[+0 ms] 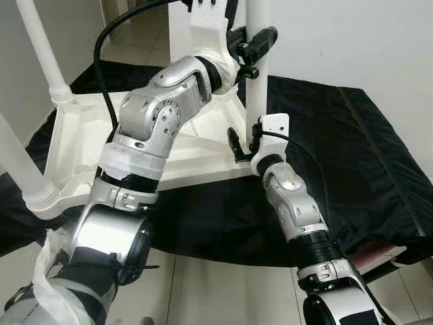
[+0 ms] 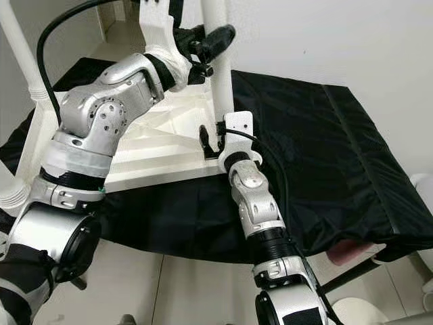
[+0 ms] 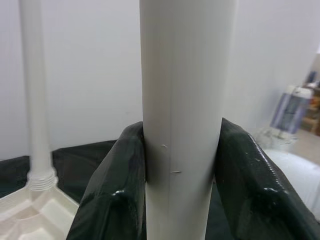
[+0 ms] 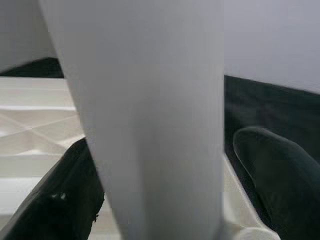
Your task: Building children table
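While the white tabletop (image 1: 88,145) lay upside down on the black cloth (image 1: 352,156), the right gripper (image 1: 245,145) straddled the base of an upright white leg (image 1: 258,74), its grip uncertain. Higher, the left gripper (image 1: 254,46) clenched that leg.

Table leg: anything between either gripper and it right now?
Nothing visible. The left gripper is clamped on the upright table leg higher up, pads touching it. The right gripper straddles the leg near its base on the upturned tabletop, with a gap at one finger.

A black cloth (image 1: 352,156) is spread over a raised work table on the pale tiled floor (image 1: 216,288). The upturned white table (image 1: 203,145) lies directly on it.
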